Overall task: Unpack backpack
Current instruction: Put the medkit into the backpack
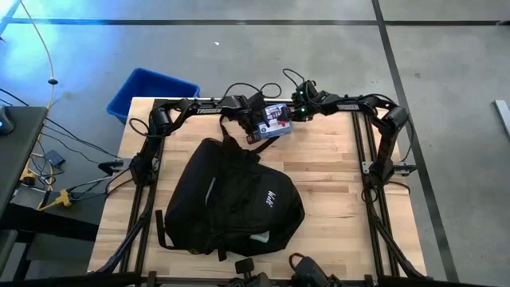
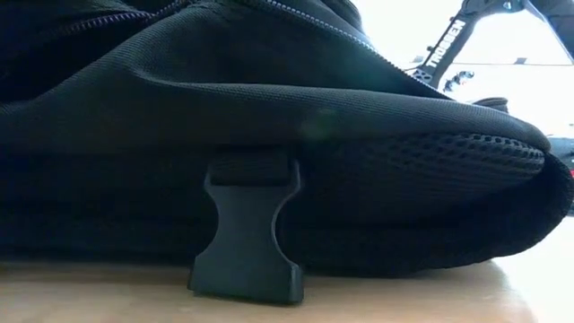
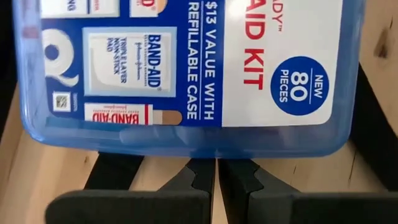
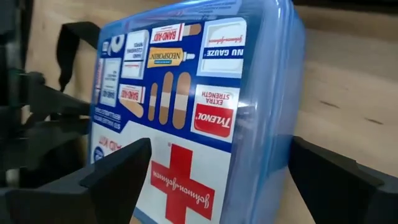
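Observation:
The black backpack (image 1: 231,199) lies flat in the middle of the table; in the low view its buckle (image 2: 247,238) rests on the wood. A blue, see-through first-aid kit (image 1: 276,121) is near the table's far edge, beyond the backpack's top. My left gripper (image 1: 256,131) is shut at the kit's edge (image 3: 214,177). My right gripper (image 1: 293,115) is open, its fingers (image 4: 118,180) standing one on each side of the kit (image 4: 186,124): one before the printed face, one behind the back. Whether they touch it, I cannot tell. My left gripper has nothing between its two shut fingers, their tips just at the kit's rim, about midway along one long edge. The fingers slant steeply down from the table's left side. The kit stands tilted on edge beyond the fingertips; whether its far end touches the table does not show.
A blue plastic bin (image 1: 151,92) stands off the table's far left corner. The backpack's strap (image 4: 74,37) lies on the wood beside the kit. Bare wood shows to the right of the backpack (image 1: 343,183).

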